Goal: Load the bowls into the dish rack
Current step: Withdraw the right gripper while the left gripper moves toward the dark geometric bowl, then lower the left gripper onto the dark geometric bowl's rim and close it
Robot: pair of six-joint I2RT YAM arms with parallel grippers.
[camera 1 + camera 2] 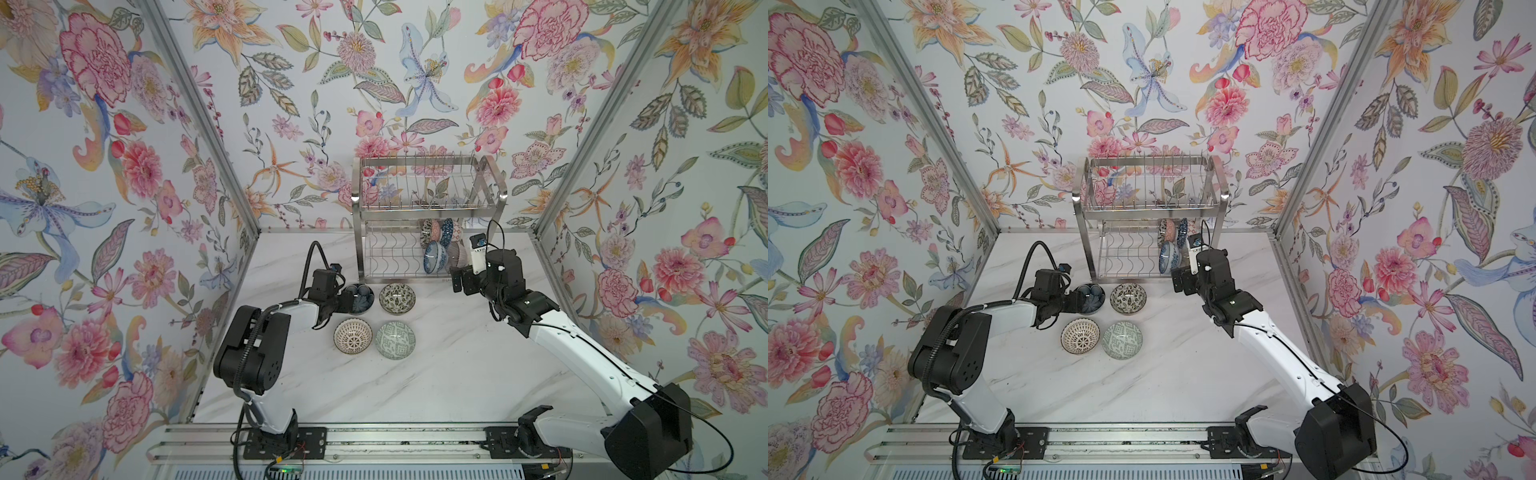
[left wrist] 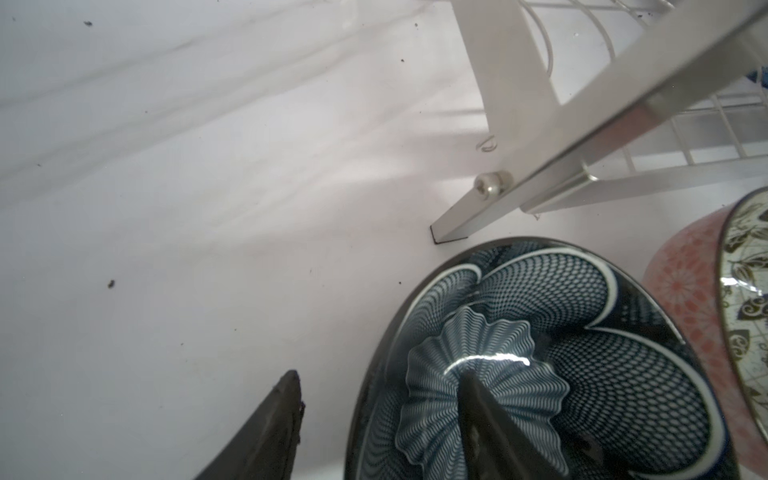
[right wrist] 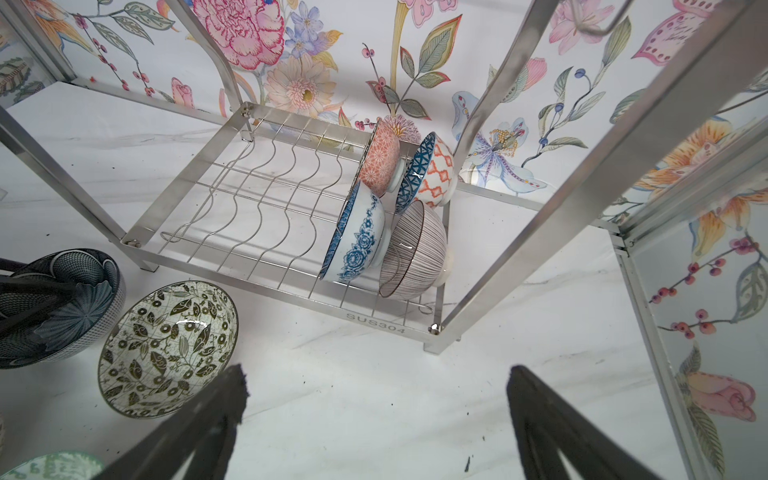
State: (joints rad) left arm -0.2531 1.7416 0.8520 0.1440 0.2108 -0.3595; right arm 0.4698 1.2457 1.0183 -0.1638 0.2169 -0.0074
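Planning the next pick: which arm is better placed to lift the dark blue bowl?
Left: the left tool straddles the rim of the dark blue bowl, one finger inside. The right tool hangs open by the dish rack.

Marble-look tabletop (image 1: 436, 382) sits btwn floral walls (image 1: 316, 104) left, right & far, w/ alu corner posts (image 1: 199, 112), alu rail (image 1: 395, 446) along near edge & small green-lit board (image 1: 284, 471) there.

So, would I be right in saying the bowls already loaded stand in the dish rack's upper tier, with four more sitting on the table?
Not quite: the loaded bowls stand on edge in the lower tier of the dish rack, not the upper, as the right wrist view shows. Four more bowls do sit on the table.
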